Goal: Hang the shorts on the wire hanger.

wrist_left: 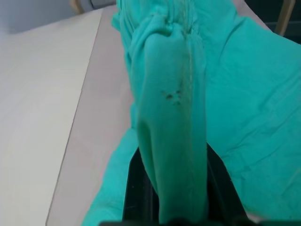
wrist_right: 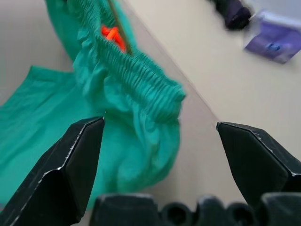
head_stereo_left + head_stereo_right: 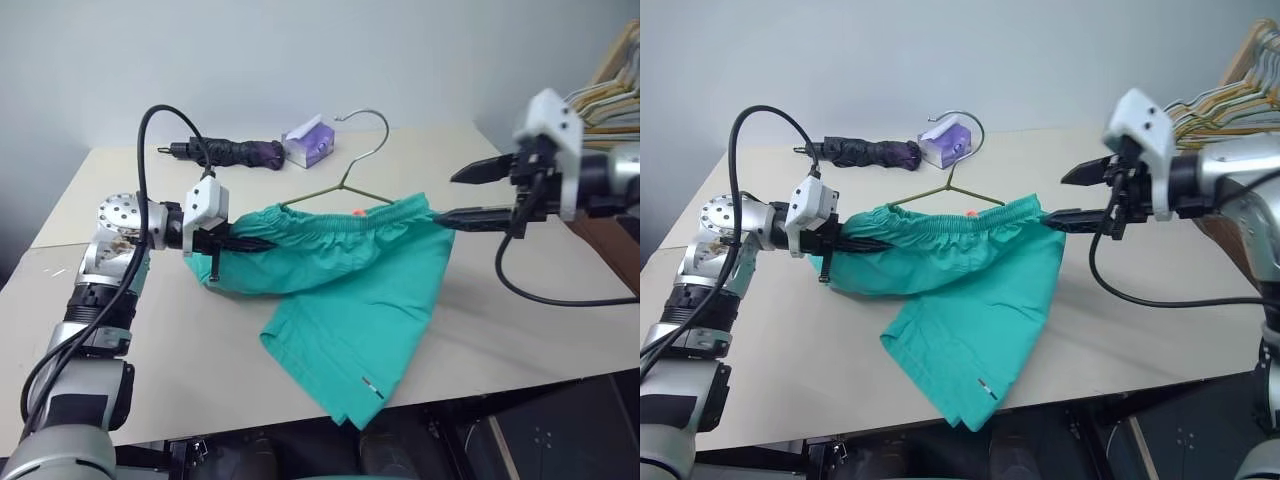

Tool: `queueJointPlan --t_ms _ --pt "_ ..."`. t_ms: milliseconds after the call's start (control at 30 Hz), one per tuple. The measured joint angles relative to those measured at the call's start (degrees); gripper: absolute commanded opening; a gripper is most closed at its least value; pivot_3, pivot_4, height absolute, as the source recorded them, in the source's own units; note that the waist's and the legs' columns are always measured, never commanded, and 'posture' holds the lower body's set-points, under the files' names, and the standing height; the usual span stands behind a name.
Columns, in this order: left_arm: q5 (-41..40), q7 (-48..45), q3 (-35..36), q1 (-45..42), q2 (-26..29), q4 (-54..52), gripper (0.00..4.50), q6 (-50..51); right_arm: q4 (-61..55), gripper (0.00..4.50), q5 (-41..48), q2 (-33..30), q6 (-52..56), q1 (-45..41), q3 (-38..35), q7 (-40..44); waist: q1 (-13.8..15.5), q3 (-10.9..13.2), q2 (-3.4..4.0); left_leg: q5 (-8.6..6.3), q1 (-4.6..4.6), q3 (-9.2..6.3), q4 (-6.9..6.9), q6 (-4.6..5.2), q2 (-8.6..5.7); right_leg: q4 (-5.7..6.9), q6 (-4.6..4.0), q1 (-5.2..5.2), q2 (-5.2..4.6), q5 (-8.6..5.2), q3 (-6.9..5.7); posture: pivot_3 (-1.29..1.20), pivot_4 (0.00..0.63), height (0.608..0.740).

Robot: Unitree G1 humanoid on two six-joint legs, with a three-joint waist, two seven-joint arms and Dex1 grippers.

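Right jaws [image 3: 462, 195] gape wide, empty, just off the waistband's near end; left jaws [image 3: 240, 243] pinch the far end of the shorts [image 3: 345, 300]. Waistband runs straight between them, wire hanger [image 3: 345, 170] threaded inside.

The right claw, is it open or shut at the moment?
Open. The right claw has its two black fingers spread wide apart, with nothing between them; the shorts lie just ahead of it, their near corner free.

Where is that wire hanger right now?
The wire hanger is held up above the table in the head views, its lower part tucked inside the waistband of the shorts, its hook pointing toward the purple box behind.
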Motion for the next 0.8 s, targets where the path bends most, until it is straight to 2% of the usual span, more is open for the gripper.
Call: queueJointPlan --t_ms 167,200,267,467,633,800 --pt "0.03 0.04 0.11 -0.25 -1.35 -0.38 0.0 -0.24 7.69 4.45 -8.62 4.82 -1.05 -6.25 9.45 4.97 -1.01 0.0 0.0 0.0 -0.03 -0.02 0.01 0.0 -0.03 0.06 0.0 -0.06 -0.05 0.0 0.0 -0.11 0.008 0.74" --pt "0.03 0.06 0.11 -0.25 -1.48 -0.65 0.0 -0.24 8.69 4.29 -9.92 5.67 -1.56 -7.01 10.54 5.92 -1.14 0.0 0.0 0.0 -0.07 -0.03 0.0 0.0 -0.05 0.08 0.0 -0.11 -0.06 0.0 0.0 -0.1 0.008 0.74" --pt "0.02 0.1 0.11 -0.25 -1.66 -0.98 0.0 -0.24 9.88 3.89 -11.89 7.0 -2.44 -7.79 11.75 7.0 -1.22 0.0 0.01 0.01 -0.08 -0.06 0.0 -0.01 -0.06 0.08 0.0 -0.12 -0.07 0.0 -0.02 -0.1 0.01 0.74" --pt "0.0 0.58 0.15 -0.23 -1.81 -2.16 0.0 -0.15 10.71 1.74 -14.64 10.15 -3.81 -8.46 12.33 9.32 -1.2 -0.01 0.01 0.01 -0.09 -0.08 0.01 -0.01 -0.12 0.12 0.0 -0.13 -0.13 0.0 -0.03 -0.09 0.015 0.74" --pt "-0.01 1.0 0.66 -0.15 -1.93 -2.11 0.0 -0.08 10.39 0.04 -14.76 10.4 -4.1 -8.5 12.3 11.25 -1.21 -0.01 0.01 0.01 -0.08 -0.1 0.01 -0.02 -0.12 0.13 0.0 -0.13 -0.13 0.0 -0.04 -0.1 0.016 0.74" --pt "0.01 0.6 0.97 -0.23 -2.23 -1.11 0.0 -0.15 8.26 0.02 -14.57 10.04 -4.23 -7.44 11.46 11.76 -1.29 -0.01 0.02 0.01 -0.08 -0.11 0.01 -0.02 -0.14 0.13 0.0 -0.12 -0.14 0.0 -0.05 -0.11 0.014 0.74"
